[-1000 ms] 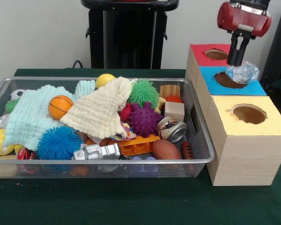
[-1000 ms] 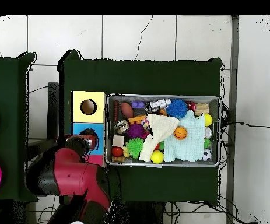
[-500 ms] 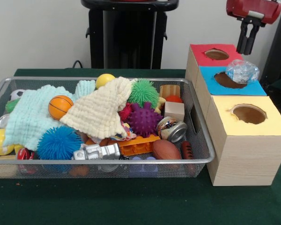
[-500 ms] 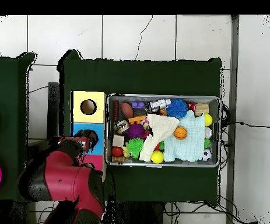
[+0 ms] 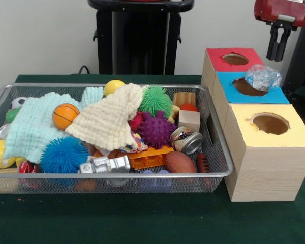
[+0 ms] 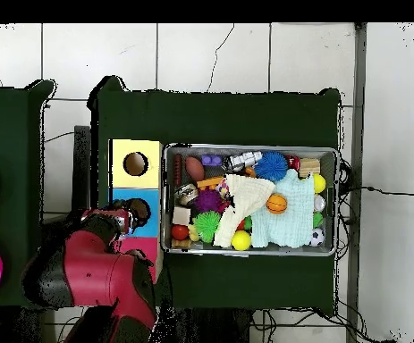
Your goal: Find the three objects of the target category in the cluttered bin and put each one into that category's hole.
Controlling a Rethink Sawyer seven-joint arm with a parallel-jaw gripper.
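The wire mesh bin (image 5: 112,174) lies on the green table, full of toys and cloths; it also shows in the overhead view (image 6: 250,148). The blue-topped box's hole (image 5: 246,86) is in the middle of the row of three boxes. A crumpled clear plastic object (image 5: 263,77) rests on the blue top at the hole's far right edge, partly over it. My gripper (image 5: 278,46) hangs high above and to the right of it, empty, its fingers shut. In the overhead view my red arm (image 6: 94,277) covers the gripper.
A red-topped box with a hole (image 5: 235,59) stands behind the blue one and a yellow-topped box with a hole (image 5: 270,123) in front. The bin holds a cream cloth (image 5: 109,122), a mint cloth (image 5: 33,127), an orange ball (image 5: 65,116), a purple spiky ball (image 5: 155,129) and a tin can (image 5: 187,140).
My gripper moved away from the clear plastic object at the blue hole and rose up and to the right. The object stays on the blue top.
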